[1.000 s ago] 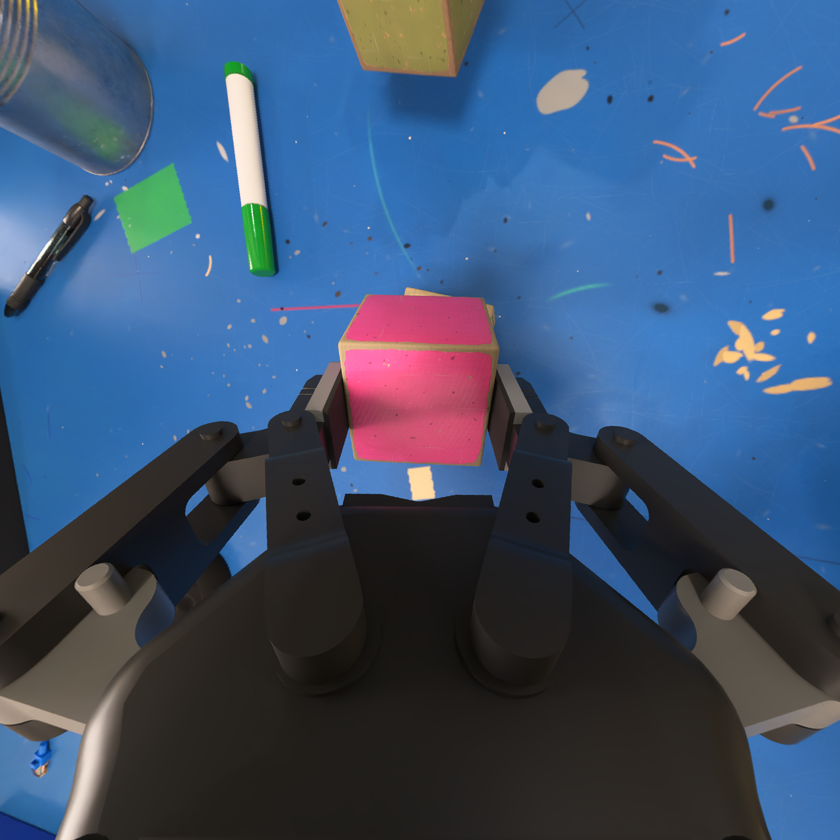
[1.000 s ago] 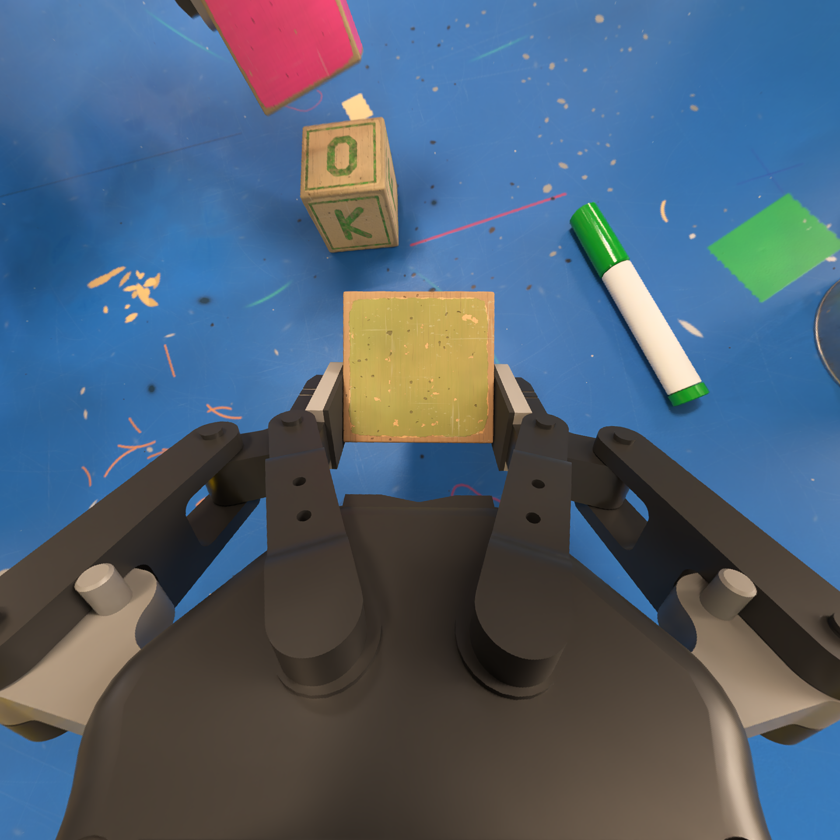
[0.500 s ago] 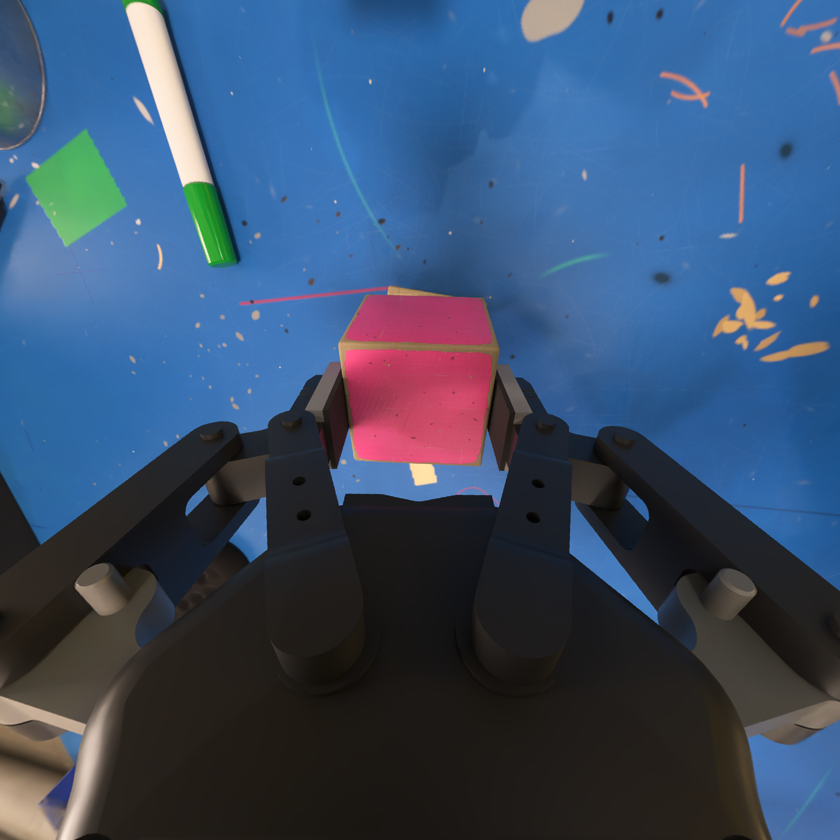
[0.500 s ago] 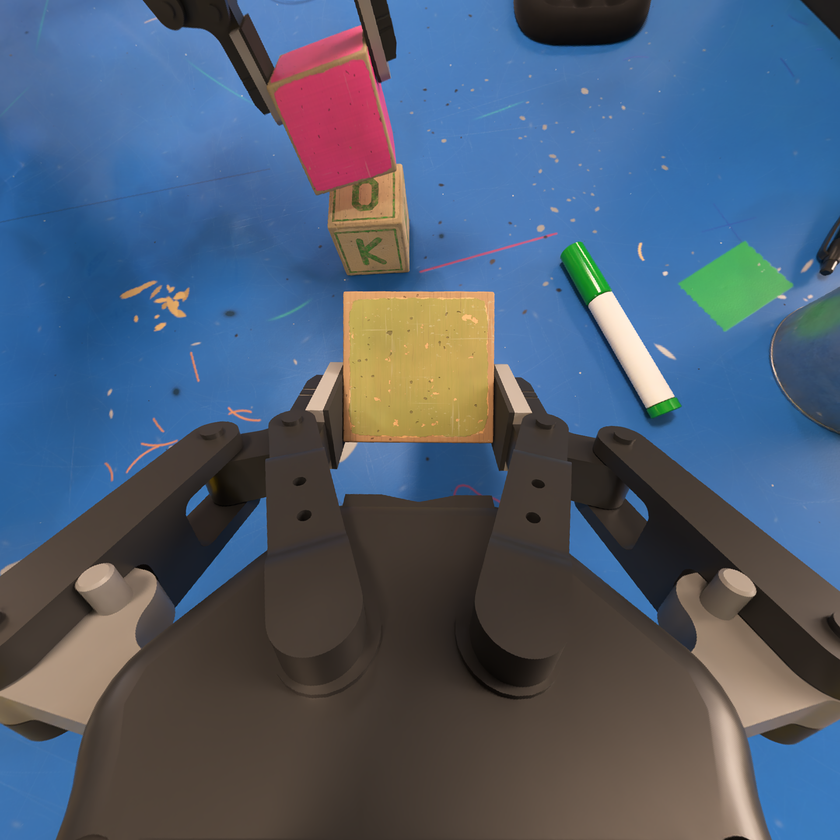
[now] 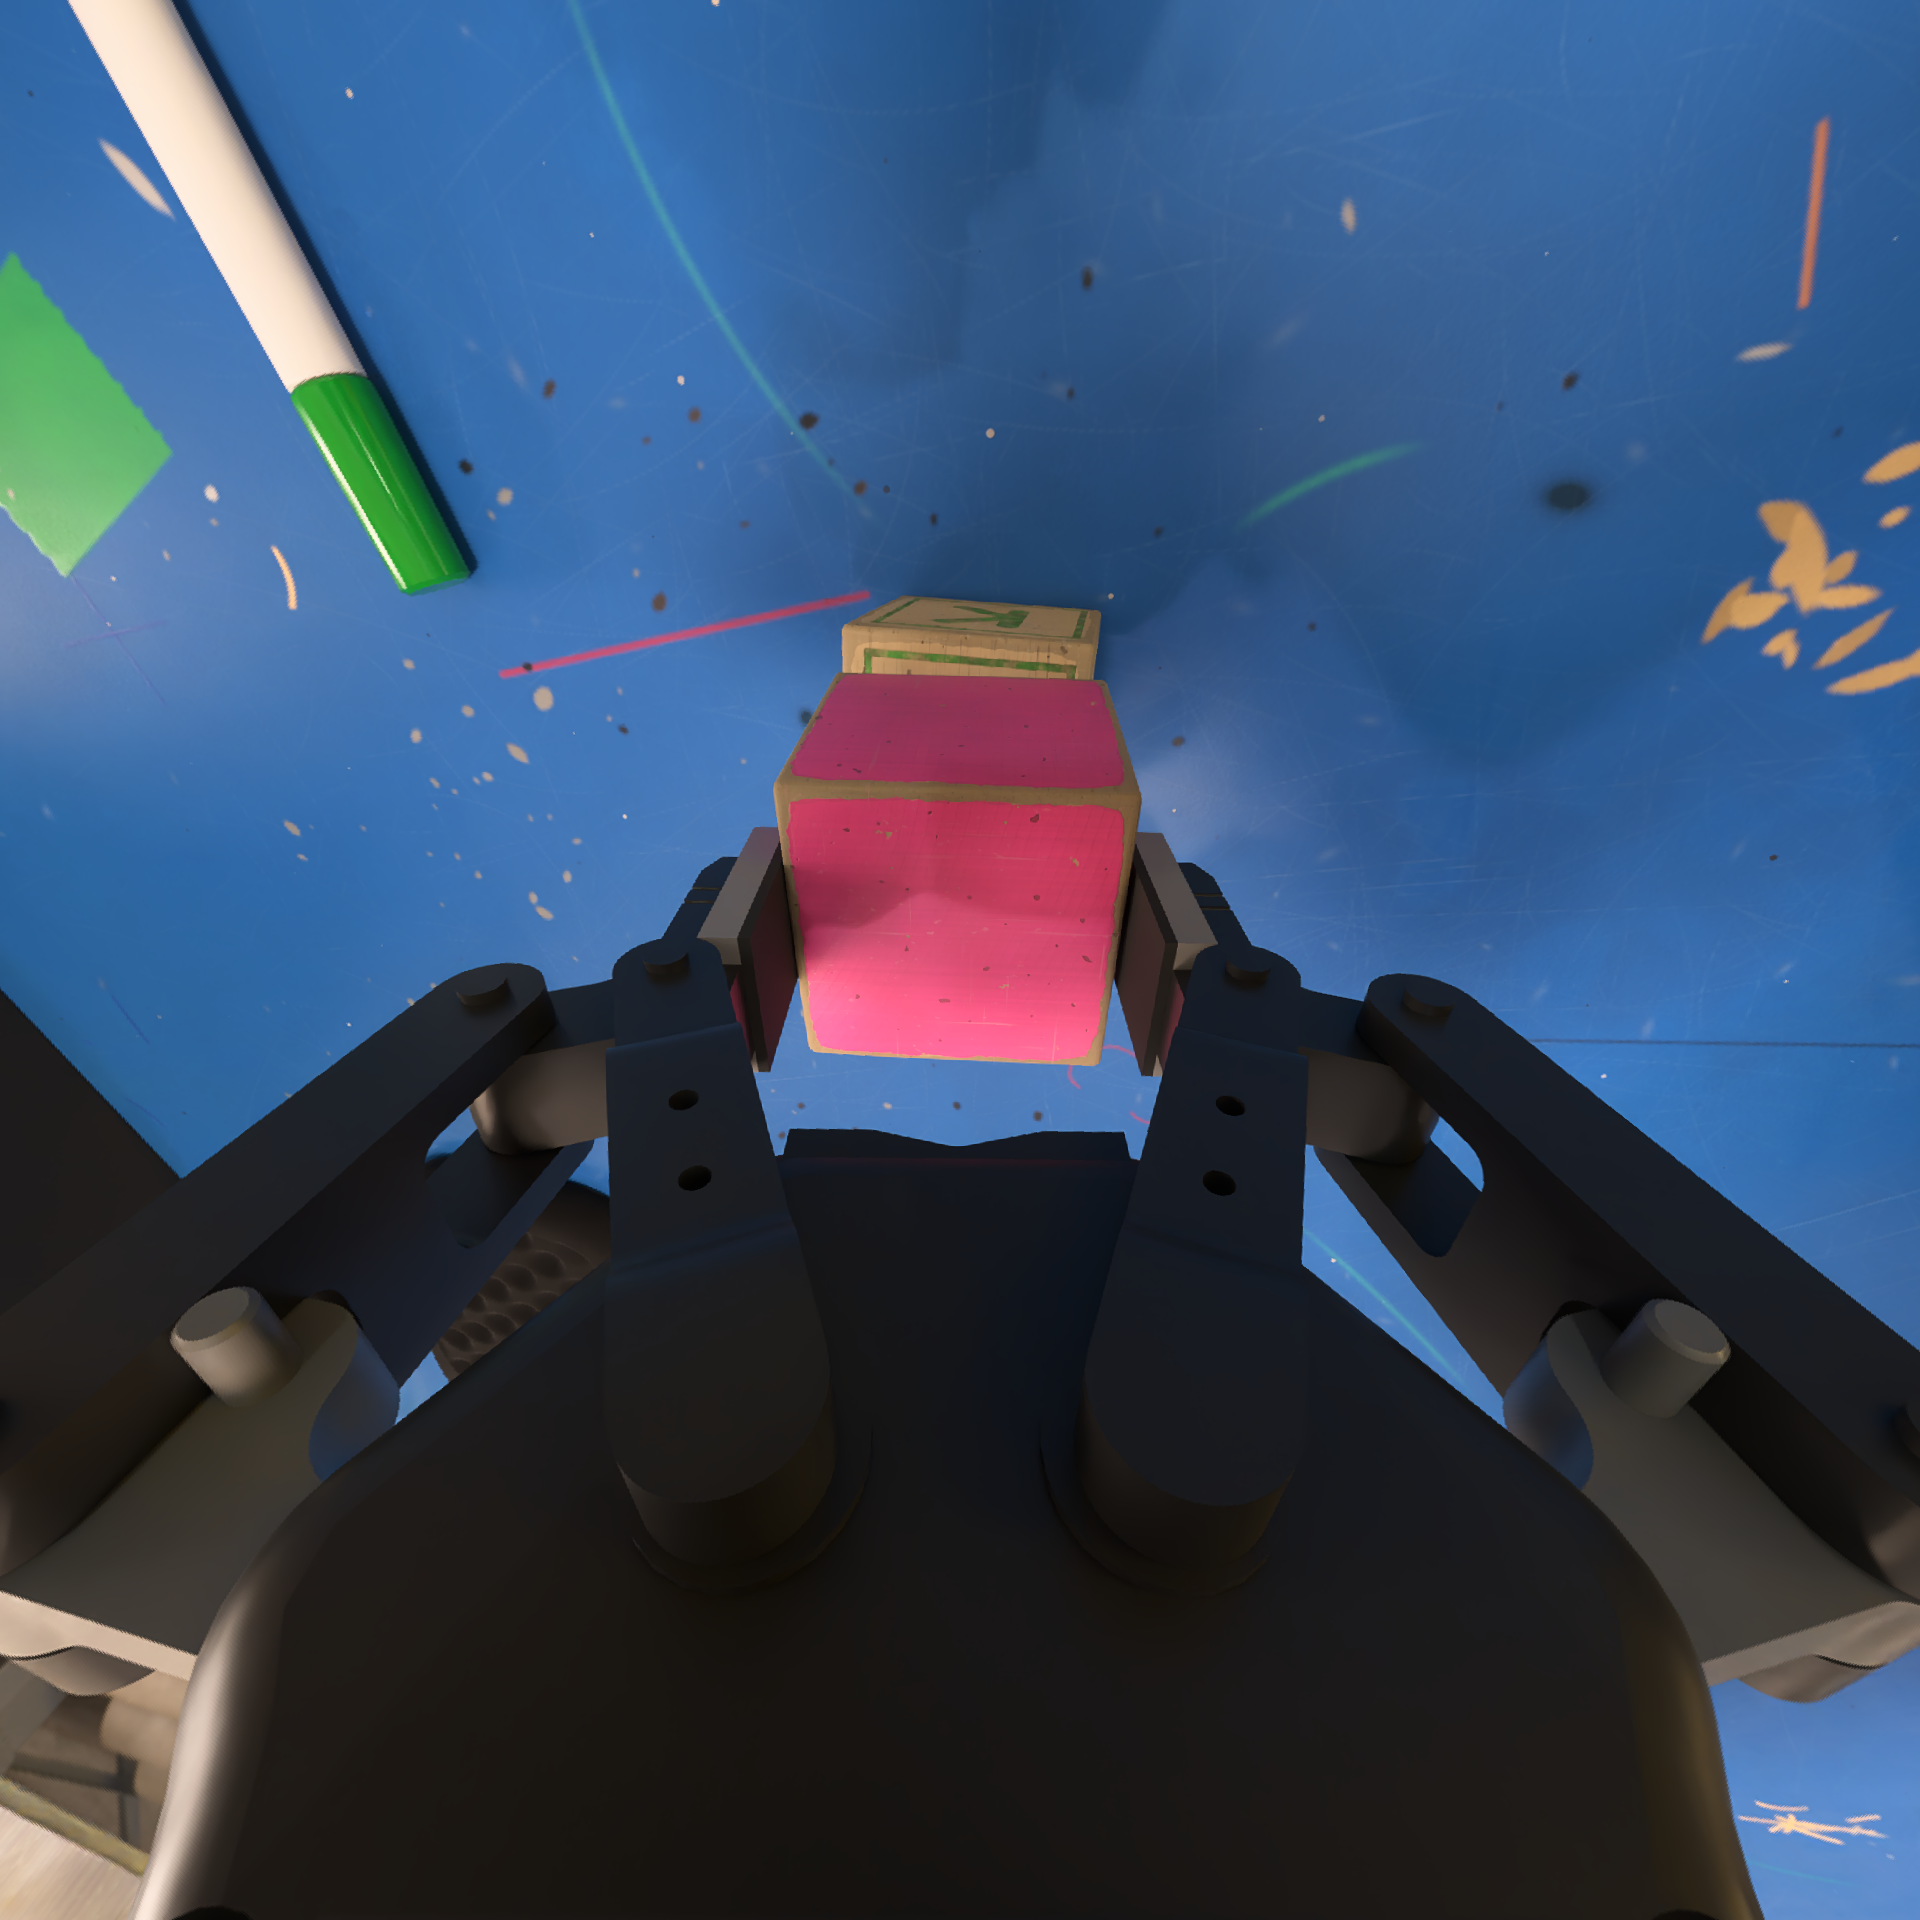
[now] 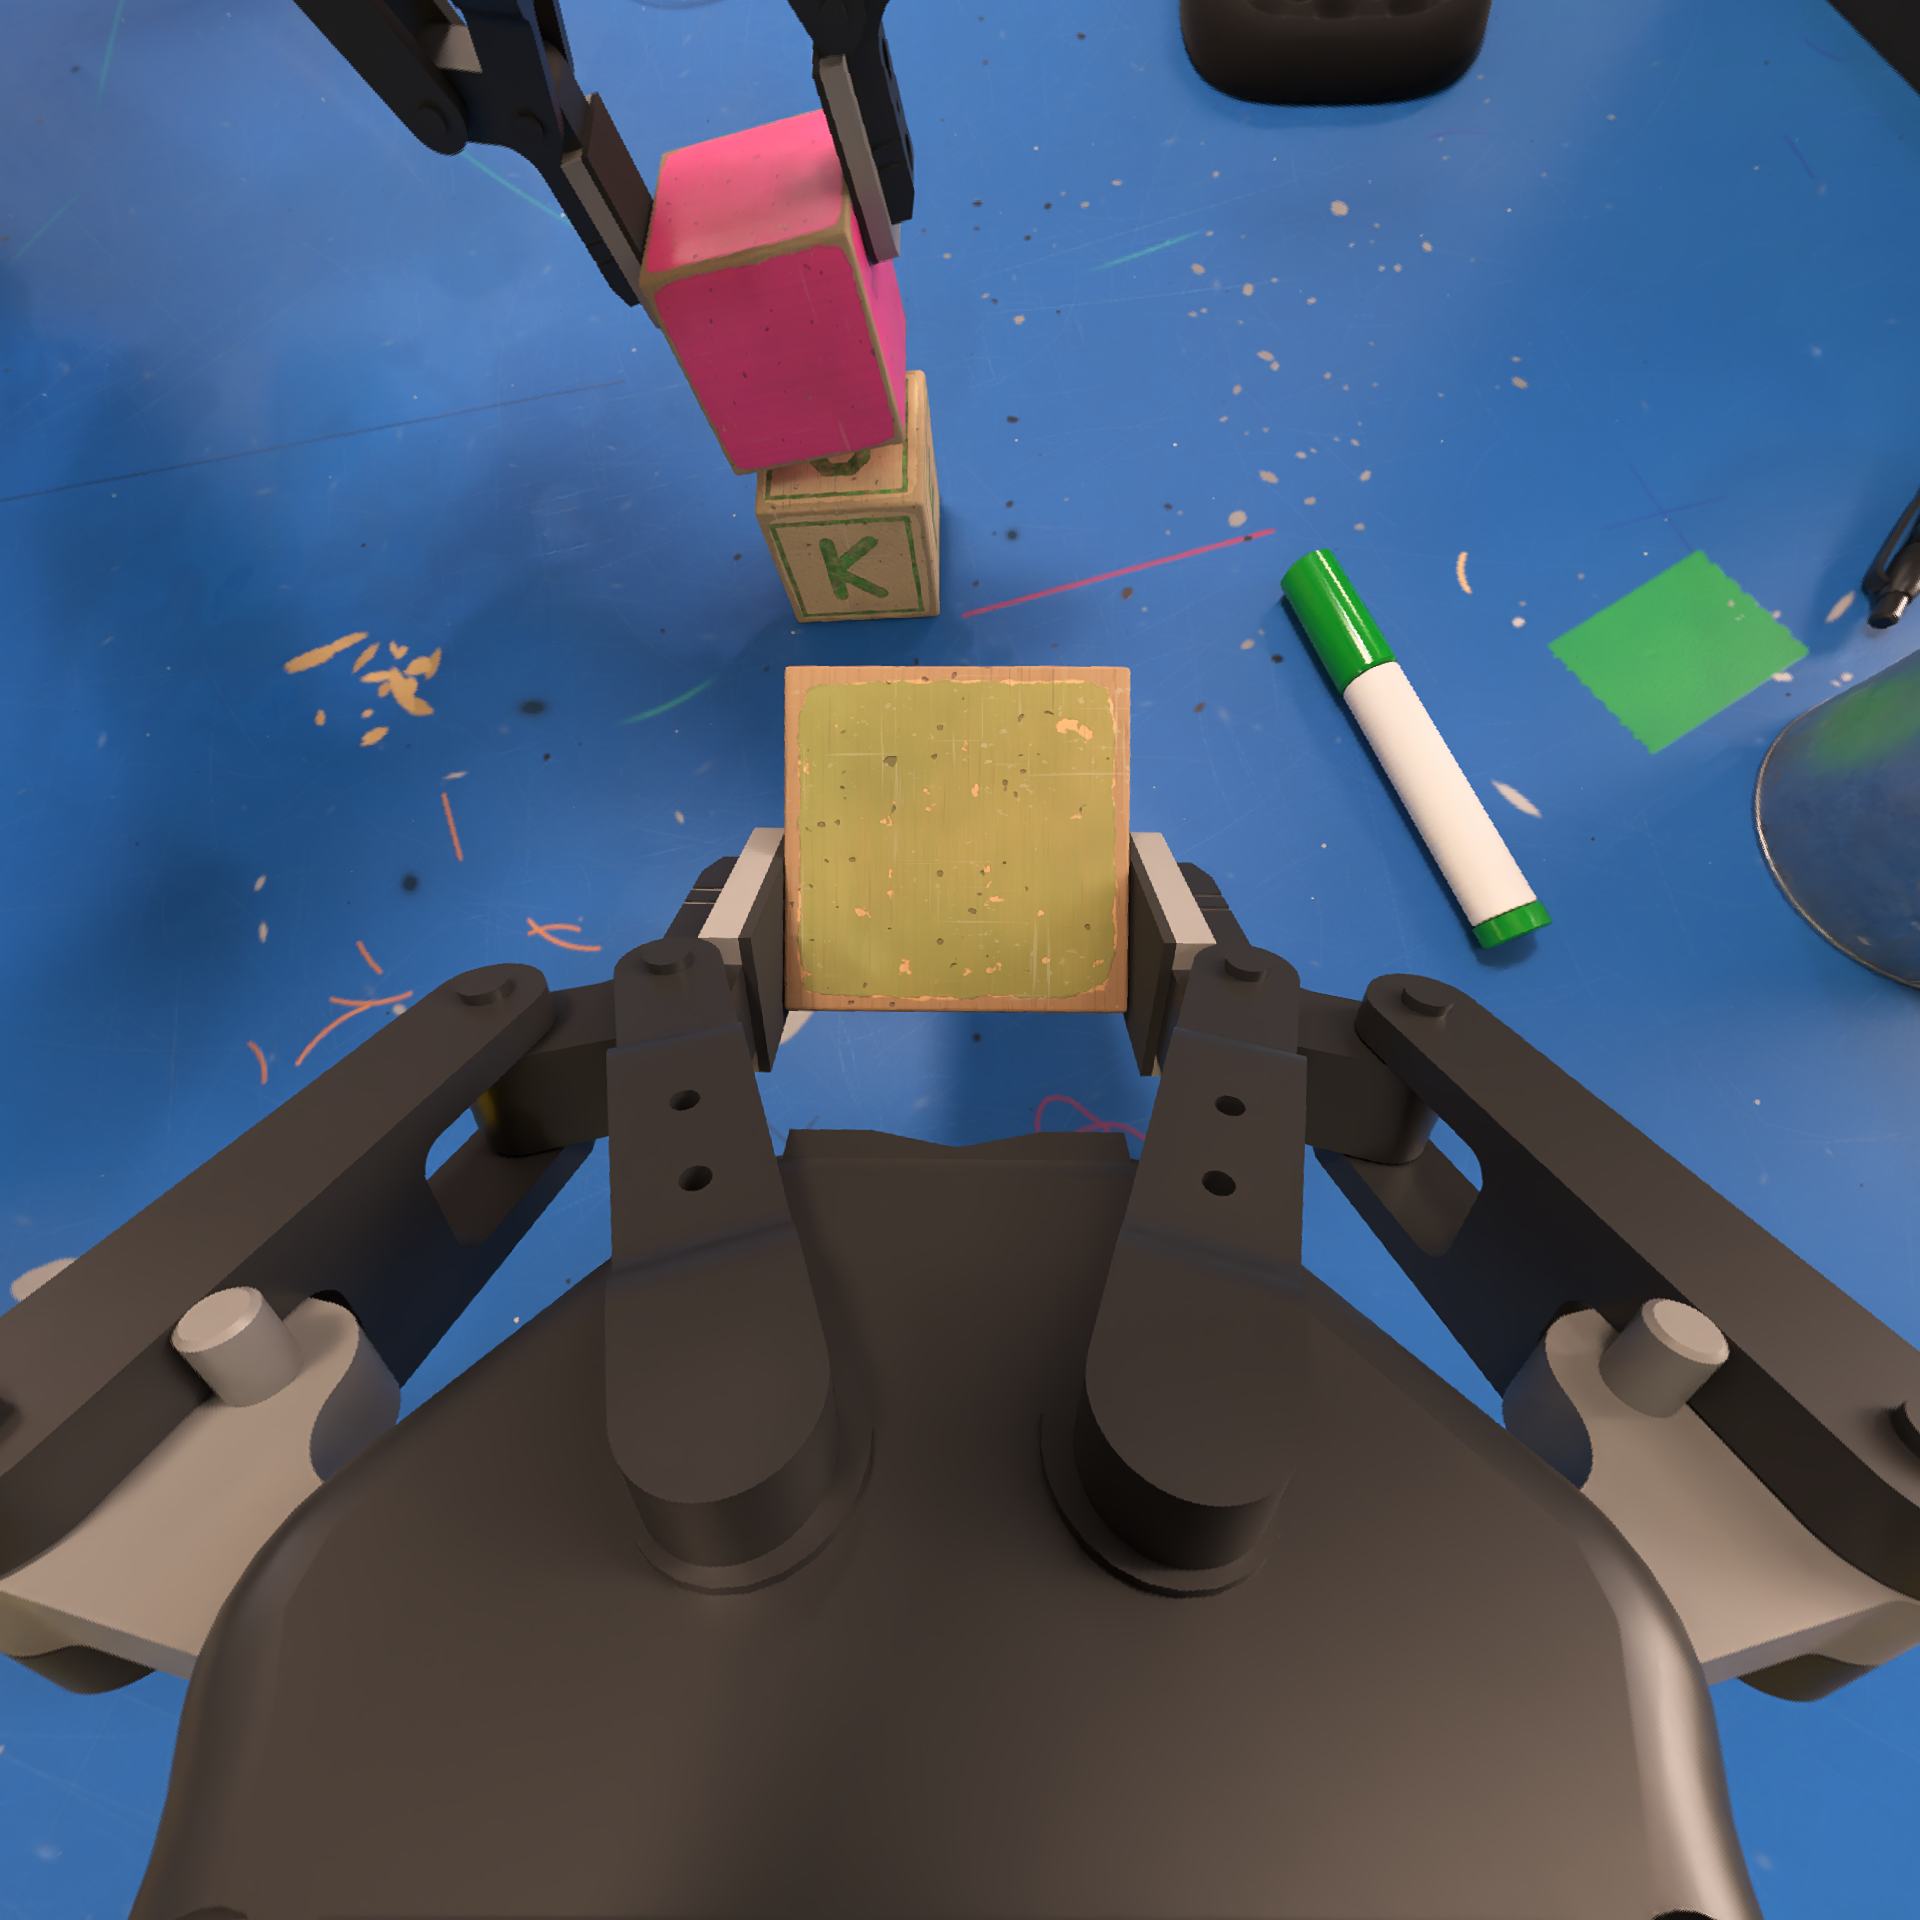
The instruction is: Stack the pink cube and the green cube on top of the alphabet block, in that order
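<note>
My left gripper is shut on the pink cube and holds it right over the wooden alphabet block, whose far edge shows just beyond the cube. In the right wrist view the pink cube hangs between the left gripper's fingers, at or just above the top of the alphabet block; I cannot tell whether they touch. My right gripper is shut on the green cube, held above the blue table a short way in front of the block.
A green-and-white marker lies on the blue table beside the block. A green paper square, a clear glass, a black pen tip and a dark object at the far edge are nearby.
The left gripper has lowered the pink cube onto or just above the alphabet block. The right gripper has drawn back and up with the green cube, widening its view.
</note>
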You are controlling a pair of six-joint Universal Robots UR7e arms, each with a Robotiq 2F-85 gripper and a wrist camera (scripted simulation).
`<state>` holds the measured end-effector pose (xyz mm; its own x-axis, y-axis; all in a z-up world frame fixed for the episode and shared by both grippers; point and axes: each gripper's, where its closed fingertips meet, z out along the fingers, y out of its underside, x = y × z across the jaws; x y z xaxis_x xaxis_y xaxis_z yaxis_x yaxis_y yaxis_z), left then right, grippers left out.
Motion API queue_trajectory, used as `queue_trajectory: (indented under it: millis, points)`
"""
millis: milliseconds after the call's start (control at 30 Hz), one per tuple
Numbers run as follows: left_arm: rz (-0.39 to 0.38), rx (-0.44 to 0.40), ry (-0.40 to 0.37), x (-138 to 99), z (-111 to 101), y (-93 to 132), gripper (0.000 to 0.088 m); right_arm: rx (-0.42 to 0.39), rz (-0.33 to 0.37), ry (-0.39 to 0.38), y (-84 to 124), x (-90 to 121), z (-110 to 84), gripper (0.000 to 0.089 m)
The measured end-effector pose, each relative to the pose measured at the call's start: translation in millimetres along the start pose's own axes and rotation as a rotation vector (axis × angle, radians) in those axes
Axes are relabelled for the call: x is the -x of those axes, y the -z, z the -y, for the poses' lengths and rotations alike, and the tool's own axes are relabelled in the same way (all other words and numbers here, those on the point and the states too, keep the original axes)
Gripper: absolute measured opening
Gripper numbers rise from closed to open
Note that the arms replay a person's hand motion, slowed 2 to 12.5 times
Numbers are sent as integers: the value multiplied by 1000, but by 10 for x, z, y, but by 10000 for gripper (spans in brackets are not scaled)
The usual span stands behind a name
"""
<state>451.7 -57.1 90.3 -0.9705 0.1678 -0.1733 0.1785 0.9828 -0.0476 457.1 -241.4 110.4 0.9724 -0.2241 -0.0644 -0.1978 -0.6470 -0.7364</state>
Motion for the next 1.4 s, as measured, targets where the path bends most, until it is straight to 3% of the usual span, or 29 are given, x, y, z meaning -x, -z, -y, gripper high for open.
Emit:
queue_trajectory:
  millis: [533,1400]
  points:
    - [-8,53,-29,45,52,-59,520,-8,14,-8,5,1,-19,517]
    - [-59,68,-43,16,47,-87,521,8,38,-8,-29,24,-47,517]
